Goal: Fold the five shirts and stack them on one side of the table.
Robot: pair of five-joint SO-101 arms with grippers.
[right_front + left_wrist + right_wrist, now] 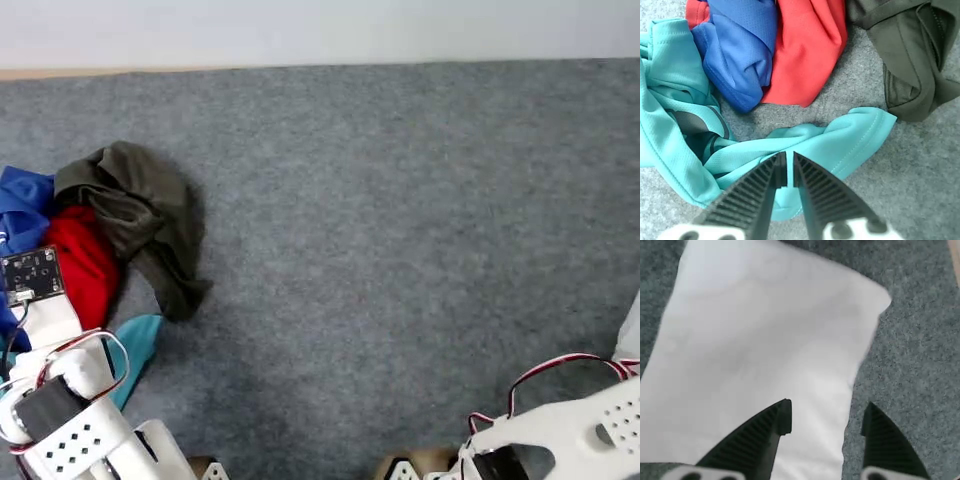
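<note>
Grey felt covers the surface (400, 200), which is bounded on the far side by a thin wooden strip and a pale wall. The left gripper (788, 170) is seen closed to a narrow slit above the teal shirt (685, 125), whose folds lie beneath its fingertips. The right gripper (825, 415) is held wide open with nothing in it, one finger above the folded white shirt (755, 350) and the other above bare felt just past the shirt's edge. Four crumpled shirts are heaped at the left edge: the blue shirt (22, 205) farthest left, the red shirt (85, 260) beside it, the olive shirt (140, 215) draped over the right of the heap, and the teal one nearest. The white shirt is glimpsed at the right edge in the high view. A broad stretch of felt is left open between the heap and the white shirt.
</note>
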